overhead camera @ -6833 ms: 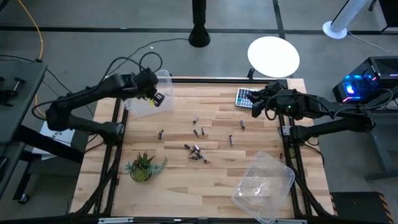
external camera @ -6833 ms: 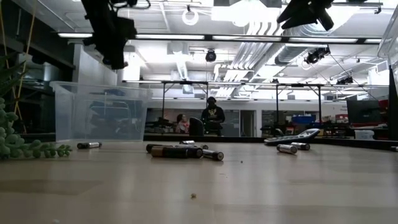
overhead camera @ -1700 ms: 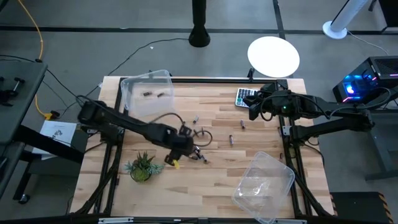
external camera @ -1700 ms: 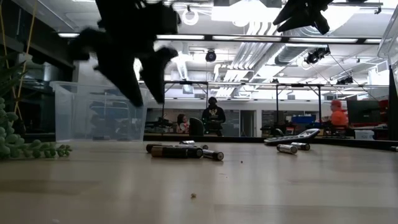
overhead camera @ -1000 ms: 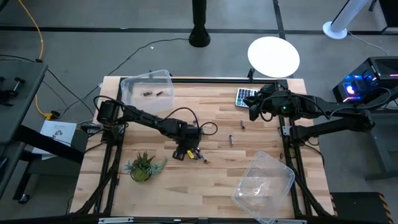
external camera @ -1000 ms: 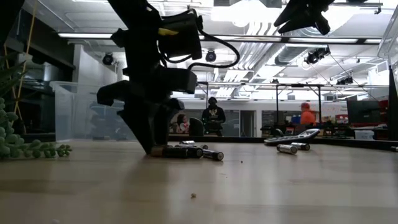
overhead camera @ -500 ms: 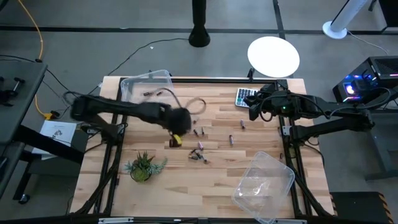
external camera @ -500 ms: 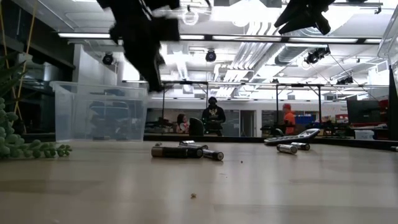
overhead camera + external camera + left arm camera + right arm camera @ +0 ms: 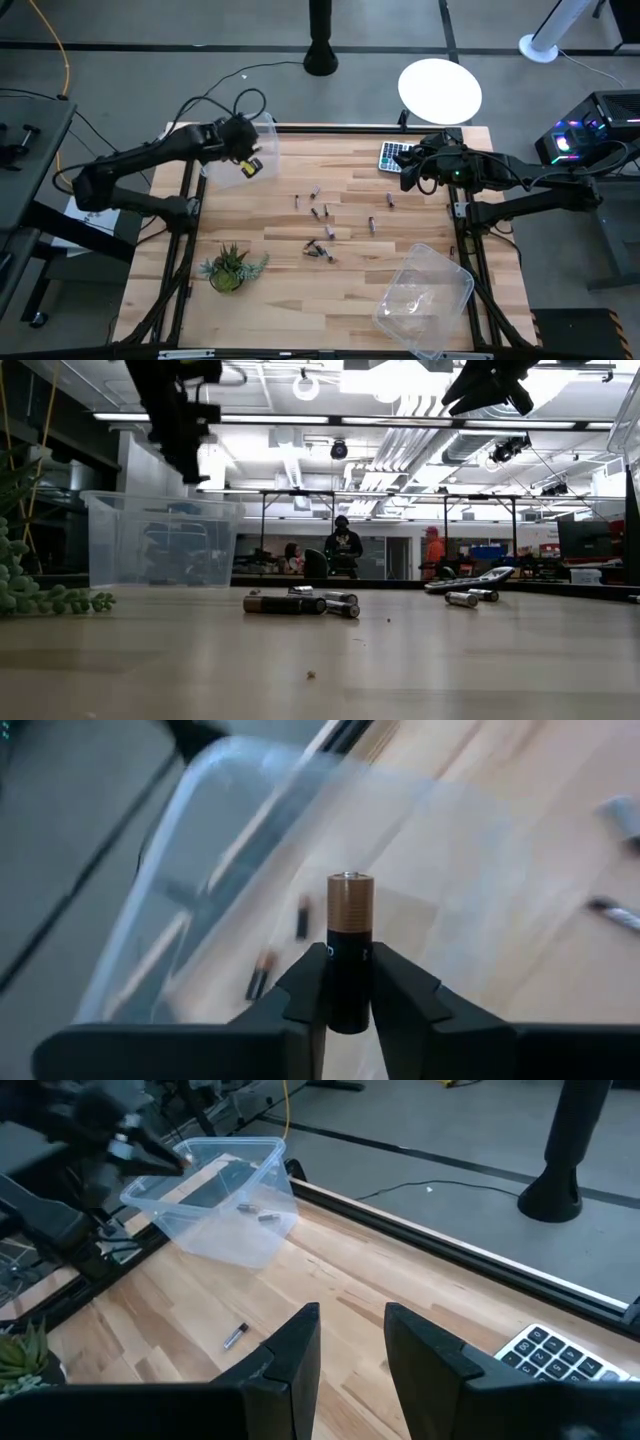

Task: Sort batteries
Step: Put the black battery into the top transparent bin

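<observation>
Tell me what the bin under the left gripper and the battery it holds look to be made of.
The bin looks like thin clear plastic, slightly frosted: the wood and two batteries inside show through its walls. The battery shut in the left gripper seems a metal cell in a smooth wrap, coppery above and black below, with a silvery end cap; the casing beneath cannot be seen.

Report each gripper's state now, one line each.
Left gripper: shut on a battery, above the clear bin.
Right gripper: open, empty, near the calculator.
</observation>
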Motion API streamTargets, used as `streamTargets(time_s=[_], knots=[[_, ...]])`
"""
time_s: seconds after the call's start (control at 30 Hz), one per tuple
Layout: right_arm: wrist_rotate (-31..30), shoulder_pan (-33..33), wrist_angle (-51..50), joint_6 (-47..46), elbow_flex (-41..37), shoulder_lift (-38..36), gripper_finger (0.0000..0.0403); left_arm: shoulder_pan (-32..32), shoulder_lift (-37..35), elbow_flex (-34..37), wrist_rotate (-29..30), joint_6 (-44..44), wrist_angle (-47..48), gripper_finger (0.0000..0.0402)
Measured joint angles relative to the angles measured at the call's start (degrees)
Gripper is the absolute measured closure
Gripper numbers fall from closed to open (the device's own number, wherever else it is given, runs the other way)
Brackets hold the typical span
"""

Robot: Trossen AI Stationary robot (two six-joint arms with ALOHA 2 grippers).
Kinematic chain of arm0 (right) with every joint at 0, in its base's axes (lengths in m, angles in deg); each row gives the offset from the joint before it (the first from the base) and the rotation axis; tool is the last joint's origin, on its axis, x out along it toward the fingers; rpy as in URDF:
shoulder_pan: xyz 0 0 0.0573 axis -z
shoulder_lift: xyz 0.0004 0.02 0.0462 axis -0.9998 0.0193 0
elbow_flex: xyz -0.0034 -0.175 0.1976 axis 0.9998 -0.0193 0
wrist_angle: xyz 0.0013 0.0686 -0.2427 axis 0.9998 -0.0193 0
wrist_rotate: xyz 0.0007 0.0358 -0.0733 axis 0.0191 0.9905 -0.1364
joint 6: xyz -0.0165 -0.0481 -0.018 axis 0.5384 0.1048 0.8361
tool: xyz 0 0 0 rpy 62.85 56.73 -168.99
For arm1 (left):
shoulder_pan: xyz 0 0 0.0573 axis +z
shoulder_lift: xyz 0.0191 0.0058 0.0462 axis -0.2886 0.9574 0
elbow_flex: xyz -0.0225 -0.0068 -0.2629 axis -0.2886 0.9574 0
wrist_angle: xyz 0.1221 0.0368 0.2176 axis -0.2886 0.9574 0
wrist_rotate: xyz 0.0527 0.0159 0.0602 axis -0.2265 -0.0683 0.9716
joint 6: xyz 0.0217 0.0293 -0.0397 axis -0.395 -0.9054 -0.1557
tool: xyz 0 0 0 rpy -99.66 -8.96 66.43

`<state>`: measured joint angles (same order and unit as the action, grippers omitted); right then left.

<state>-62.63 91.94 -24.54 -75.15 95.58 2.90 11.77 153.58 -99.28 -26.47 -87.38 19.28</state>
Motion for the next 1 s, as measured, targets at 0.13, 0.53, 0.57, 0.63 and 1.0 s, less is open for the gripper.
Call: streamTargets(time_s=[0.13,0.53,0.57,0.63,1.0], knots=[[0.22,0.00,0.64,-0.01,0.00,0.00,0.0295,3.86,1.92,-0.28,-5.36,0.91,-0.79,0.0292],[6.48,0.00,1.73,-0.93,0.00,0.02,0.0295,-2.37,3.47,-7.99,-17.92,0.01,-5.49,0.0177],[7.70,0.00,1.98,-0.81,0.00,0.16,0.0295,-4.54,4.22,-7.97,-19.42,-0.42,-6.64,0.0173],[9.34,-0.02,2.21,-0.67,0.00,0.46,0.0295,-9.70,6.98,-7.93,-20.39,-2.90,-9.11,0.0167],[9.35,0.00,2.15,0.16,0.00,1.92,0.0295,-29.92,30.42,-7.82,-16.57,-30.95,-17.61,0.0165]])
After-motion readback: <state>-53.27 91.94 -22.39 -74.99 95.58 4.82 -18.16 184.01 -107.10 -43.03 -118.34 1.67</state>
